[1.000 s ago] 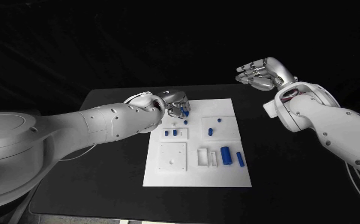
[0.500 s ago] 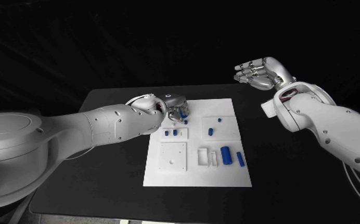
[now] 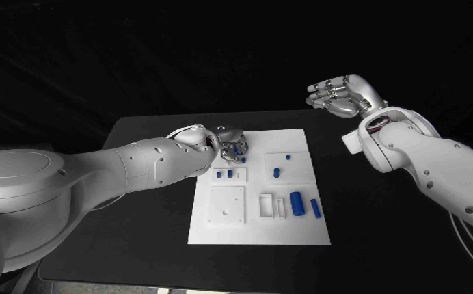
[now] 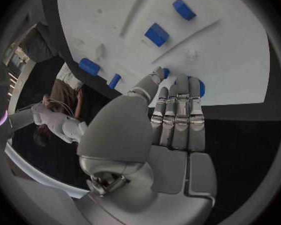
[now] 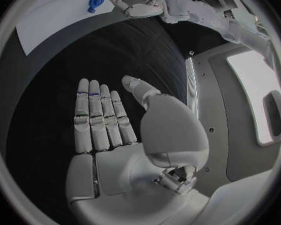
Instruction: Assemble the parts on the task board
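Blue parts [image 3: 298, 203] lie on the white board [image 3: 261, 229], near edge, well apart from both hands. Farther in, the left hand [image 3: 230, 143] rests at the board's far-left corner, fingers straight & together, tips touching a blue part [image 4: 198, 87]; whether it's gripped, can't tell. Right hand [image 3: 338, 96] hovers beyond the black surface [image 3: 147, 239], fingers straight & together, holding nothing.

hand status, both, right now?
Left hand: over the task board, fingertips on a blue part; whether it grips it cannot be told.
Right hand: open, fingers straight, holding nothing, raised off the table.
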Controlling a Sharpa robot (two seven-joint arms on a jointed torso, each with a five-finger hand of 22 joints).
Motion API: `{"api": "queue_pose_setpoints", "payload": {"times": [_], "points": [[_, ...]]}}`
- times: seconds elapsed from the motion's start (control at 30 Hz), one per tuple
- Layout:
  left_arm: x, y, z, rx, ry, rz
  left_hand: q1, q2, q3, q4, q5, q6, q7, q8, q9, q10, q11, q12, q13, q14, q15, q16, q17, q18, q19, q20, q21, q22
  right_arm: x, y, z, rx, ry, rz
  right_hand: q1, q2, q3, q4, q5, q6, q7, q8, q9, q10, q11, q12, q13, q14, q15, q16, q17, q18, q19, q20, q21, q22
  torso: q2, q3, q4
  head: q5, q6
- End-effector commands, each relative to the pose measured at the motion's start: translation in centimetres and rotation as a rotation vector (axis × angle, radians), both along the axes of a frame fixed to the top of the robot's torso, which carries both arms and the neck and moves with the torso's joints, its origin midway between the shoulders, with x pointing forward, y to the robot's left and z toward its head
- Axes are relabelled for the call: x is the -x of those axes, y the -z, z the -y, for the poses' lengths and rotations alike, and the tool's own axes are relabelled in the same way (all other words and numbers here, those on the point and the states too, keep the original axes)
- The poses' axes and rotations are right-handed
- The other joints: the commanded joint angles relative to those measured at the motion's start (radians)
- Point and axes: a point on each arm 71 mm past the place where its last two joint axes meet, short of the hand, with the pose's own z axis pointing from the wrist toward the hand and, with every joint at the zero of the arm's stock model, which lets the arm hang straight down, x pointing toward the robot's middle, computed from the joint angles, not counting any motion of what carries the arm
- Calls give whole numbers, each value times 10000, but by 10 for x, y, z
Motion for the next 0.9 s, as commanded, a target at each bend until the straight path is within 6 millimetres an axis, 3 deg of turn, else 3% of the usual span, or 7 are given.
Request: {"api": "queue_pose_setpoints", "payload": {"times": [0.03, 0.1, 0.3, 0.47, 0.9], "points": [[0, 0, 4, 330, 204, -104, -22, 143, 91, -6, 51, 20, -26, -38, -8, 3, -31, -34, -14, 12, -74, 95, 37, -65, 45, -78, -53, 148, 0, 0, -2, 107, 46, -6, 21, -50, -4, 57, -25, -30, -29, 5, -11, -32, 8, -59, -13, 61, 27, -42, -6, 33, 67, -10, 44, -13, -7, 6, -17, -1, -16], [0, 1, 5, 454, 207, -109, -26, 159, 110, -15, 58, 3, -33, -37, -8, -20, -37, -35, -15, 41, -93, 145, 64, -54, 81, -92, -45, 226, 0, 0, -2, 111, 74, -11, -22, -30, -15, 102, -19, -6, -33, 7, -10, -23, 5, -58, -12, 73, 25, -40, -6, 30, 70, -8, 47, -15, -2, 16, -29, 42, -7], [-1, 2, 6, 580, 201, -144, -62, 203, 142, -66, 64, 24, -57, -35, -6, -22, -61, -35, -15, 64, -158, 598, 288, -36, 204, -158, 18, 702, 0, 0, -3, 127, 106, -49, -37, -46, -28, 123, -13, -1, -38, 6, -10, -17, 1, -58, -12, 76, 23, -43, -7, 27, 73, -10, 50, -18, 6, -3, -1, 10, -24], [-1, 3, 6, 676, 178, -138, -166, 187, 238, -91, 68, 21, -88, -32, -5, 128, -124, -70, -30, -195, -276, 2147, 918, 93, 668, -276, 496, 1758, 0, 1, -4, 152, 113, -78, -40, -62, -44, 137, -3, -5, -38, 6, -10, -22, 2, -60, -13, 77, 24, -43, -6, 24, 71, -11, 49, -20, 8, -8, 14, -24, -33], [-1, 13, 6, 602, 74, -344, -258, 236, 496, -94, 56, 153, -79, -31, -2, 349, -178, -35, -14, -118, -337, 2921, 931, 167, 753, -341, 1234, 1741, 0, 1, -4, 172, 105, -96, -21, -70, -68, 156, 8, -8, -39, 5, -11, -25, 4, -60, -12, 70, 25, -45, -7, 20, 67, -11, 47, -22, 10, -9, -4, -44, -66]]}}
